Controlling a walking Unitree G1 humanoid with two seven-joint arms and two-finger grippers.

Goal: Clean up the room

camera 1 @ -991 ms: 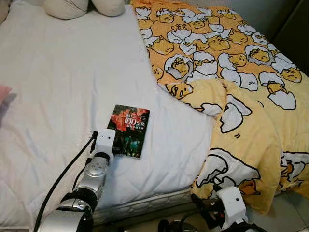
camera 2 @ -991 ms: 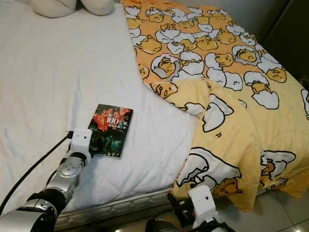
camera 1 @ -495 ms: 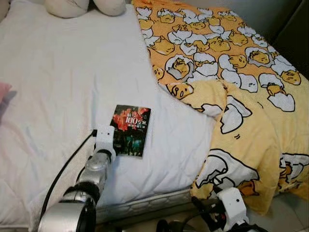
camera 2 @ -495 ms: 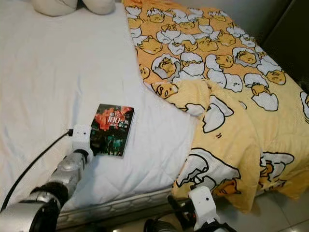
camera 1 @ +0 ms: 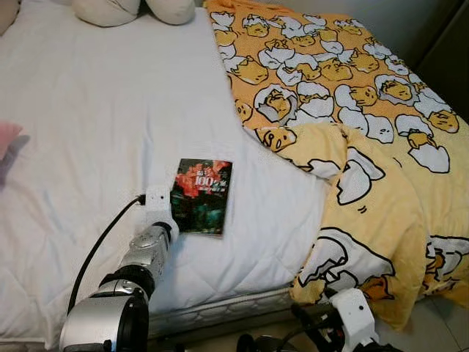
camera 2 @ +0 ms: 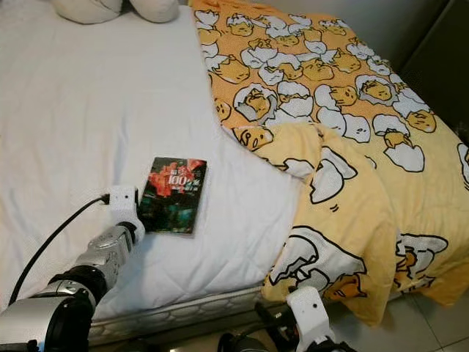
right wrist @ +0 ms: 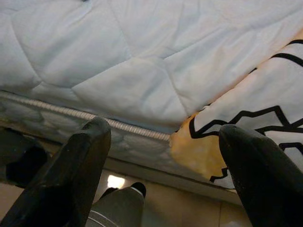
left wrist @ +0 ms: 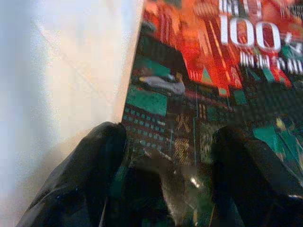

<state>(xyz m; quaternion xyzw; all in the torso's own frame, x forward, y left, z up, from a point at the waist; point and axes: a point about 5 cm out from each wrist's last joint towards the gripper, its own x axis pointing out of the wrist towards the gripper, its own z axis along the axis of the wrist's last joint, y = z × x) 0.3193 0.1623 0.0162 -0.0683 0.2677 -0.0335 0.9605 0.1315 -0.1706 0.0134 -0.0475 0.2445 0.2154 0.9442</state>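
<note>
A paperback book (camera 1: pixel 201 196) with a dark cover, red artwork and "100" in white lies flat on the white mattress (camera 1: pixel 95 110) near its front edge. My left arm reaches over the mattress, and my left gripper (left wrist: pixel 168 137) is open at the book's near left corner. One black finger (left wrist: pixel 90 161) sits at the book's left edge and the other over the cover (left wrist: pixel 246 170). My right gripper (right wrist: pixel 161 137) hangs low in front of the bed, open and holding nothing. It faces the mattress side and the duvet's hanging edge.
A yellow duvet (camera 1: pixel 352 110) printed with egg cartoons covers the right half of the bed and drapes over the front corner. Pillows (camera 1: pixel 110 9) lie at the head. Something pink (camera 1: pixel 7 139) shows at the left edge. Floor tiles (camera 1: pixel 440 323) are at bottom right.
My left gripper has crept forward along the mattress to the book's near left corner. The book now lies a little straighter. My right wrist has barely moved.
</note>
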